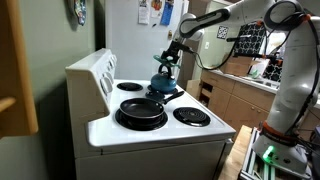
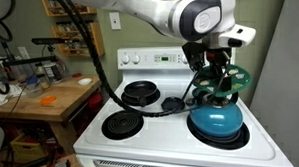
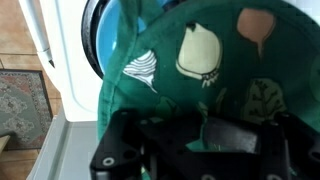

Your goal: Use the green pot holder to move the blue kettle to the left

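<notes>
Gripper (image 2: 216, 84) is down over the blue kettle (image 2: 216, 122), jaws closed tight on the green pot holder (image 2: 236, 75). The cloth bunches around the fingers right at the arched handle. In the wrist view the pot holder (image 3: 200, 60) fills most of the picture, with blue kettle (image 3: 100, 45), white stove and floor beside it.

The kettle sits at a front burner close to the edge of the stove (image 2: 177, 153) on the side toward the fridge — tight over there. Whether its base touches the burner, I cannot tell.

Across the cooktop there is room: a bare burner (image 2: 120, 124) lies open at the front, well apart from the kettle. The black frying pan (image 2: 141, 91) fills the burner behind it, near the control panel.
</notes>
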